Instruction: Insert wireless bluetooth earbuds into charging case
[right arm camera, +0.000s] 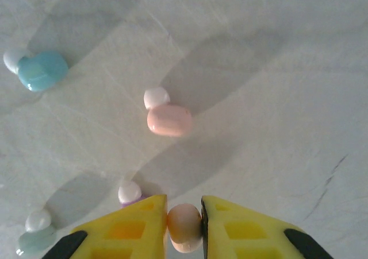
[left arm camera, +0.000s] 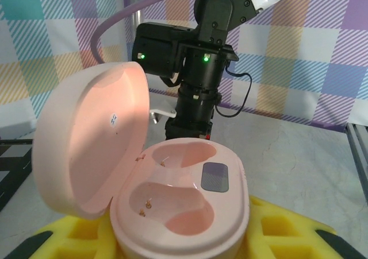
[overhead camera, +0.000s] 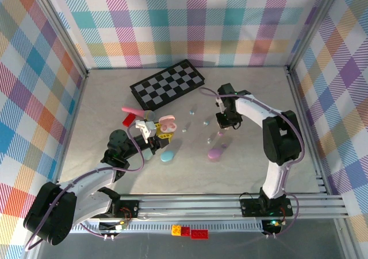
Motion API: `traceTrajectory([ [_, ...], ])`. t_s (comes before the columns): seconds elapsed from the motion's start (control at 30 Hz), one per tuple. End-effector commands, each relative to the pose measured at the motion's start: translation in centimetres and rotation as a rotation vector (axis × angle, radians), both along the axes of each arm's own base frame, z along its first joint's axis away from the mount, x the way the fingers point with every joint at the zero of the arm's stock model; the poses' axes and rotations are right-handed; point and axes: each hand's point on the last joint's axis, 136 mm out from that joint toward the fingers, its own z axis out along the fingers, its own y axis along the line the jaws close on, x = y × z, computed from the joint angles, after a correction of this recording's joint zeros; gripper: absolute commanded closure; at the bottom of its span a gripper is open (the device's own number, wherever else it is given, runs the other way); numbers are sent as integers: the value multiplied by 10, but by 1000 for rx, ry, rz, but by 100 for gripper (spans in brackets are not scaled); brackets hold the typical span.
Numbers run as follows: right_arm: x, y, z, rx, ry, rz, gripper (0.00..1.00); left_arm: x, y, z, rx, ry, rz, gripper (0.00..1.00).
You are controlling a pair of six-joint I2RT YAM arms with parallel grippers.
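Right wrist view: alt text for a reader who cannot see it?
The yellow right claw pinches a small peach plastic earbud between its tips over a grey table. Loose on it lie a pink earbud, a blue earbud, a greenish earbud and a purple earbud.

The top camera sits high above and behind the bases of the left arm [overhead camera: 86,187] and right arm [overhead camera: 276,138], looking down and forward over the whole table [overhead camera: 98,115] to the checked back wall [overhead camera: 190,23]. The left wrist camera sits very near the open pink case [left arm camera: 184,213] and faces almost level across it toward the right arm, both of which the top view shares from afar. The right wrist camera looks steeply down from close above the table, its yellow fingers [right arm camera: 230,224] at the bottom edge, onto the patch of scattered earbuds [right arm camera: 169,120] that the top view shows small near the middle.
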Motion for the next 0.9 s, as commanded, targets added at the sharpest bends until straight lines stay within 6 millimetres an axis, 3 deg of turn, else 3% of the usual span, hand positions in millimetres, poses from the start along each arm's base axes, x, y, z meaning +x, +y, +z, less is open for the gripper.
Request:
traceTrajectory([
  [0.0,-10,25,26,263,21,-47,78,3,-2,11,4,-50,-19,63],
  [0.3,-21,44,93,738,11,-100,78,12,-14,12,11,-65,-33,64],
  [0.43,-24,47,121,870,-9,-101,78,14,-24,12,17,-80,-53,64],
  [0.87,-45,66,184,1177,48,-70,78,23,-46,29,-60,-129,-98,65],
])
